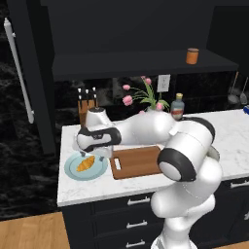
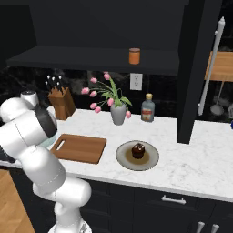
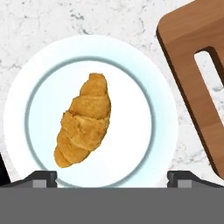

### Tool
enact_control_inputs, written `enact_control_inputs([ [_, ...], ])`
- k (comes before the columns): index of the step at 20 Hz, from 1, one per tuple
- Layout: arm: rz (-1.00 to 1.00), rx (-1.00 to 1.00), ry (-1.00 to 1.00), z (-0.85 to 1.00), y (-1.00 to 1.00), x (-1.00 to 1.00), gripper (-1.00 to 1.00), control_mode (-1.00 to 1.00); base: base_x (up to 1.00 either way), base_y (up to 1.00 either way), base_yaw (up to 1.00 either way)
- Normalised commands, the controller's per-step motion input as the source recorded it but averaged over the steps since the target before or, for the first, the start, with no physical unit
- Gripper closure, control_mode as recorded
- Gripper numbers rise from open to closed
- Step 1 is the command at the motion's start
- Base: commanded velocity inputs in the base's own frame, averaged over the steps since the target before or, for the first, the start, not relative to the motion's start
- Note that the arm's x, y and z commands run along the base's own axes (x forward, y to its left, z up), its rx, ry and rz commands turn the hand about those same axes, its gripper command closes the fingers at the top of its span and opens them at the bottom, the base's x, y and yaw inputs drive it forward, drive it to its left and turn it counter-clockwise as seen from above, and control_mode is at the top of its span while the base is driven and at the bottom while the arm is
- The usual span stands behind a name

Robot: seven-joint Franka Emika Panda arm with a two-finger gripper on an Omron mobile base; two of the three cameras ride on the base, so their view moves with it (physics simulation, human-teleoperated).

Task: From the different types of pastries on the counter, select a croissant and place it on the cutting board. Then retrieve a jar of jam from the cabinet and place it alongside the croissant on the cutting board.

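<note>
step: reach for croissant (image 3: pixel 84 119) | croissant lies on light-blue plate (image 3: pixel 162 113) on the counter, beside cutting board (image 3: pixel 192 74) | jaws spread wide, empty | advice: descend centred, pinch across its narrow width

A home kitchen: marble-topped counter (image 2: pixel 191 164) over navy drawers (image 1: pixel 136 214), knife block (image 2: pixel 61 102), tulips in a vase (image 2: pixel 117 111), black wall cabinet (image 2: pixel 91 27), and hanging utensils (image 1: pixel 236 92).
</note>
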Motion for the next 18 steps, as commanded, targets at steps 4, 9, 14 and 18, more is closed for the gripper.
enact_control_inputs([
  [4, -0.02, 0.0, 0.0, -0.16, 0.1, 0.17, -1.0, -1.0, 0.0, 0.0, 0.0],
  [9, -0.02, 0.0, 0.01, -0.13, 0.06, 0.25, -1.0, -1.0, 0.0, 0.0, 0.0],
  [14, -0.01, 0.0, 0.01, -0.17, 0.03, 0.1, -1.0, -1.0, 0.0, 0.0, 0.0],
  [18, -0.01, 0.0, 0.0, -0.16, 0.04, 0.0, -1.0, -1.0, 0.0, 0.0, 0.0],
])
